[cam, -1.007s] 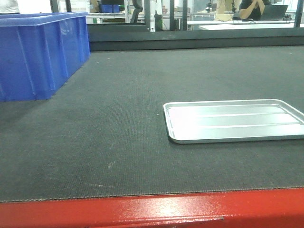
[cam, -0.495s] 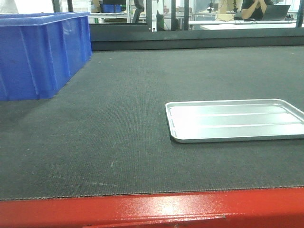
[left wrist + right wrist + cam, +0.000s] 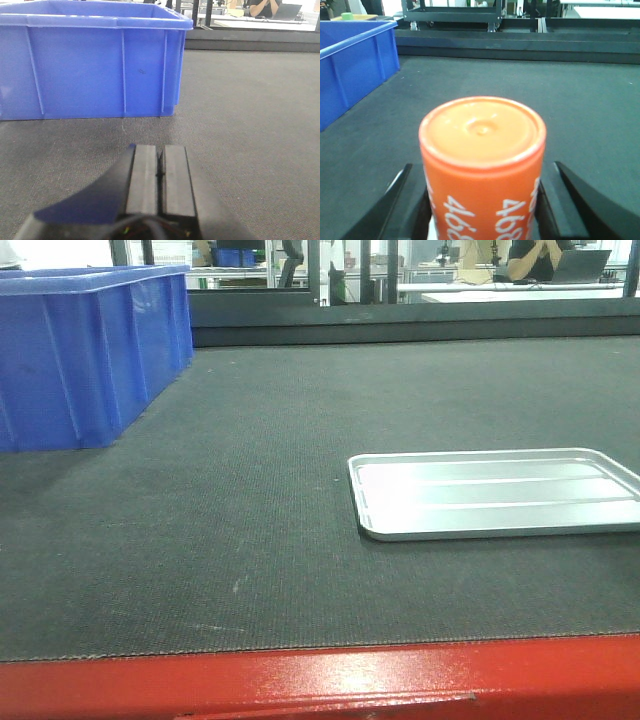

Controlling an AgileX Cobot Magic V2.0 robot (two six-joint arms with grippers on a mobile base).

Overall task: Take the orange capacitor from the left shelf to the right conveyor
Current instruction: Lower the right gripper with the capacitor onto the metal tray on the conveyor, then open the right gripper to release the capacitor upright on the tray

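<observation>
Where the front view looks across it, the right conveyor (image 3: 250, 540) is a broad dark woven belt with a red frame edge (image 3: 320, 680) along the near side. A blue bin (image 3: 80, 360) stands on the belt at far left, and a shallow silver tray (image 3: 495, 495) lies flat on it to the right, well apart from the bin. Beyond the belt are black frames and a person (image 3: 540, 255) seated at a laptop.

In the right wrist view the orange capacitor (image 3: 482, 160) sits upright between the fingers of the right hand (image 3: 484, 200), which are clamped against its sides. Its flat top faces the camera, white "4680" print runs down its wall, and the belt lies behind it. The left hand (image 3: 160, 160) is low over the belt near the bin, its two pads pressed together with nothing between them.

Against a second ago, bin and tray sit a touch further right in the front view; against half a second ago, nothing there has shifted.
</observation>
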